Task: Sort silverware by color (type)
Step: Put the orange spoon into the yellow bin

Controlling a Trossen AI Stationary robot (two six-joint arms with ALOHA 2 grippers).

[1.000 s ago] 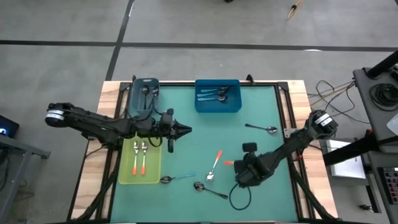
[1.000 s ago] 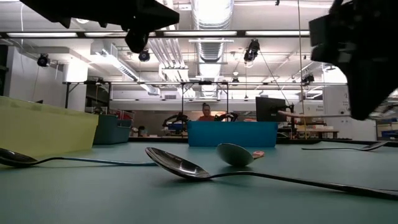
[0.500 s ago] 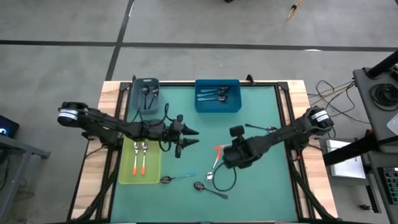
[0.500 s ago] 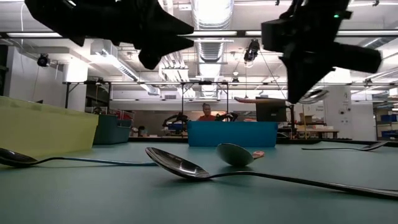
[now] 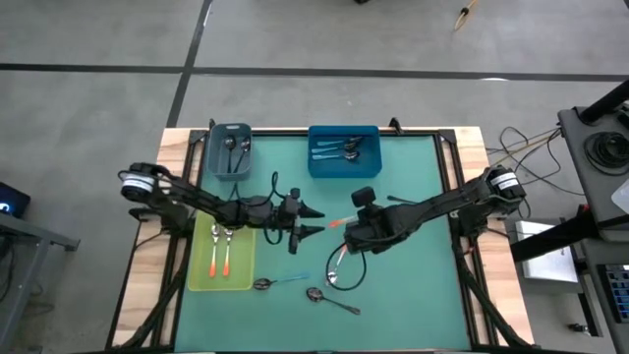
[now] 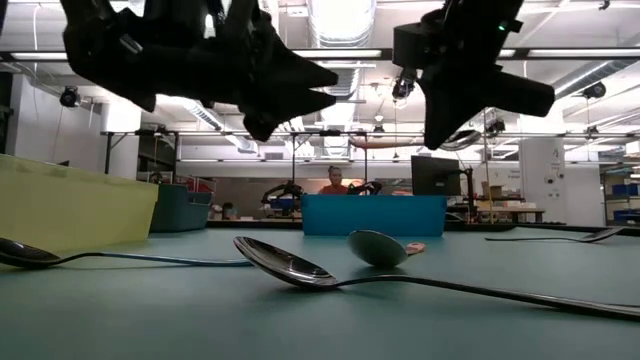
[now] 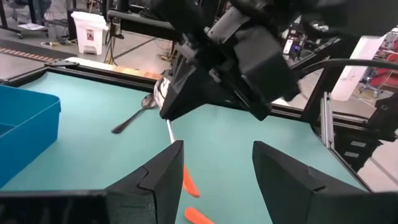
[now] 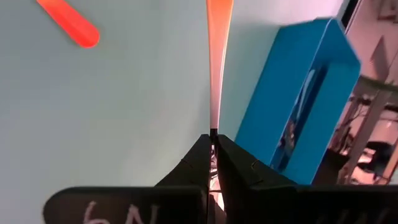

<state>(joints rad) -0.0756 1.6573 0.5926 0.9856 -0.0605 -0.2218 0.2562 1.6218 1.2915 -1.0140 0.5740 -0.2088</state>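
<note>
High view: right gripper (image 5: 346, 226) is clamped narrow on an orange-handled spoon (image 5: 337, 223), held above the mat (image 5: 413, 285) near centre. Left gripper (image 5: 313, 220) sits just at its 9 o'clock, fingers partly open, nothing gripped. Two orange spoons (image 5: 220, 251) lie in the yellow-green tray (image 5: 201, 280) at 8 o'clock. Blue-handled spoon (image 5: 275, 282) and dark spoon (image 5: 329, 299) are seen at 6 o'clock; another dark spoon (image 5: 413, 203) at 3 o'clock.

Overhead, table-level, two wrist views
</note>
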